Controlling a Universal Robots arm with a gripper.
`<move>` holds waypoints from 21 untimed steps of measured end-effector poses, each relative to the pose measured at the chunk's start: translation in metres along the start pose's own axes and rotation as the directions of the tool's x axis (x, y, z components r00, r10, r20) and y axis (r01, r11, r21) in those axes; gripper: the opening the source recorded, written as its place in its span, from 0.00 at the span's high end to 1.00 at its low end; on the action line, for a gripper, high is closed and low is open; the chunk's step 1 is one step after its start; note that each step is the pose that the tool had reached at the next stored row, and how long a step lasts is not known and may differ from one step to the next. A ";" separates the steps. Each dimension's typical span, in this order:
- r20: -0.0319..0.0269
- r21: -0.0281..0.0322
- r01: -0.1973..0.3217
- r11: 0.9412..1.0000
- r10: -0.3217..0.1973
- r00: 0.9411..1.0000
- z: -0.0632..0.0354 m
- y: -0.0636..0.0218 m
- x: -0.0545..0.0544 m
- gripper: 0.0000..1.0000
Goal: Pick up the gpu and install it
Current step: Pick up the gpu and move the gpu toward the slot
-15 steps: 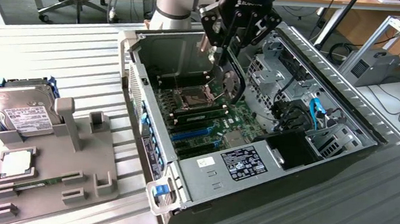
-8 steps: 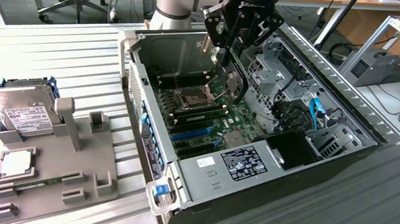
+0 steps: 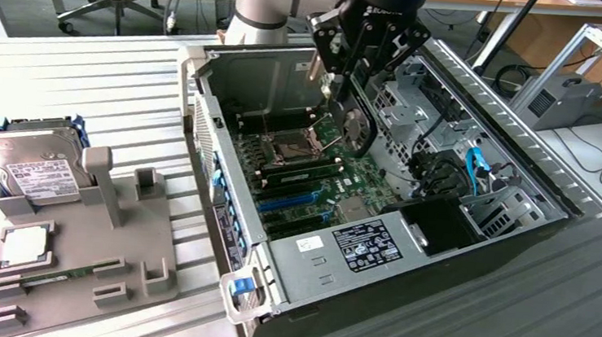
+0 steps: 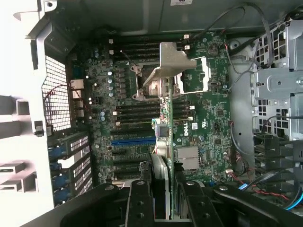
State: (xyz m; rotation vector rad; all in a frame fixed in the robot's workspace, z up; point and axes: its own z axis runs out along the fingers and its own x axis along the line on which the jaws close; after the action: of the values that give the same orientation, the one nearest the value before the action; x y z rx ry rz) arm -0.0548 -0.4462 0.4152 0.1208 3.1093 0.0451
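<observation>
My gripper [image 3: 350, 79] hangs over the open computer case [image 3: 513, 236], shut on the gpu [image 3: 356, 131]. The card is a dark board with a round fan, held on edge above the motherboard [image 3: 361, 178]. In the wrist view the gpu [image 4: 162, 163] runs edge-on between my fingers [image 4: 142, 203], with its silver bracket [image 4: 176, 64] at the far end over the processor socket. The gripper [image 4: 163, 201] holds it above the board, clear of the blue expansion slot [image 4: 133, 141], which also shows in the exterior view [image 3: 289, 200].
A grey fixture [image 3: 131, 235] on the exterior view's left carries a silver hard drive [image 3: 34, 166], a processor chip [image 3: 25, 246] and a memory stick [image 3: 65, 274]. Inside the case are the labelled power supply [image 3: 365, 246], drive cages [image 3: 416, 105] and cables [image 3: 473, 171].
</observation>
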 end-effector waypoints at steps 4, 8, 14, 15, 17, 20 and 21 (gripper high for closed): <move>0.000 0.000 0.000 1.000 0.000 1.000 0.0016 0.0005 -0.003 0.71; 0.000 0.000 0.000 1.000 0.000 1.000 0.0034 0.0010 -0.006 0.71; 0.000 0.000 0.000 1.000 0.000 1.000 0.0063 0.0015 -0.011 0.71; 0.000 0.000 0.000 1.000 0.000 1.000 0.0067 0.0016 -0.012 0.71; 0.000 0.000 0.000 1.000 0.000 1.000 0.0076 0.0018 -0.013 0.71; 0.000 0.000 0.000 1.000 0.000 1.000 0.0091 0.0022 -0.016 0.71; 0.000 0.000 0.000 1.000 0.000 1.000 0.0098 0.0023 -0.018 0.71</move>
State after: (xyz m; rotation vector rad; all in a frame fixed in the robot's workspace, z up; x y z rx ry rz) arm -0.0369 -0.4450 0.4060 0.1208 3.1093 0.0452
